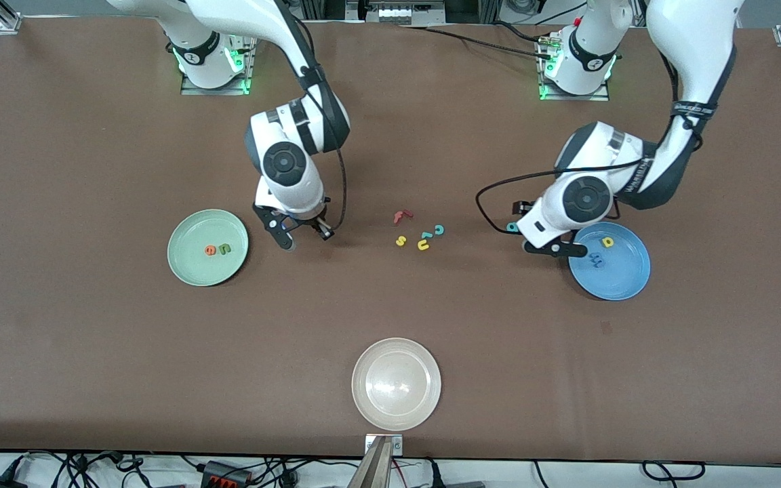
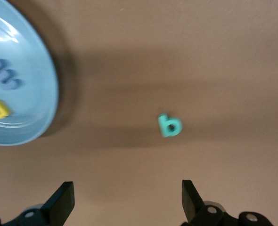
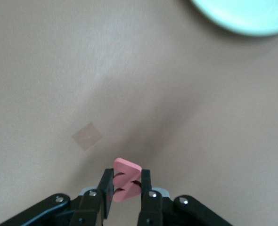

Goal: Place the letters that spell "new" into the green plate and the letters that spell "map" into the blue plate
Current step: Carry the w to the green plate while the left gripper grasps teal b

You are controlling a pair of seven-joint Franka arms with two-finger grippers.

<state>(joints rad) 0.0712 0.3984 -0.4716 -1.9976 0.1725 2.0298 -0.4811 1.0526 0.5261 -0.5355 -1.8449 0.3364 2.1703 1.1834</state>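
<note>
The green plate (image 1: 187,264) holds the orange e (image 1: 211,250) and the olive n (image 1: 225,249). My right gripper (image 1: 306,234) hangs over the bare table beside that plate, shut on the pinkish-red w (image 3: 126,185); the plate's rim (image 3: 242,16) shows in the right wrist view. The blue plate (image 1: 624,281) holds the yellow a (image 1: 607,242) and the blue m (image 1: 595,257). My left gripper (image 1: 556,249) is open and empty at this plate's rim. The teal p (image 2: 169,125) lies flat on the table (image 1: 512,227), just off the blue plate (image 2: 30,117).
Mid-table lies a cluster of loose letters: a red f (image 1: 402,217), a teal c (image 1: 438,230), a yellow s (image 1: 401,240) and a yellow u (image 1: 423,245). A beige-white plate (image 1: 396,383) stands nearest the front camera.
</note>
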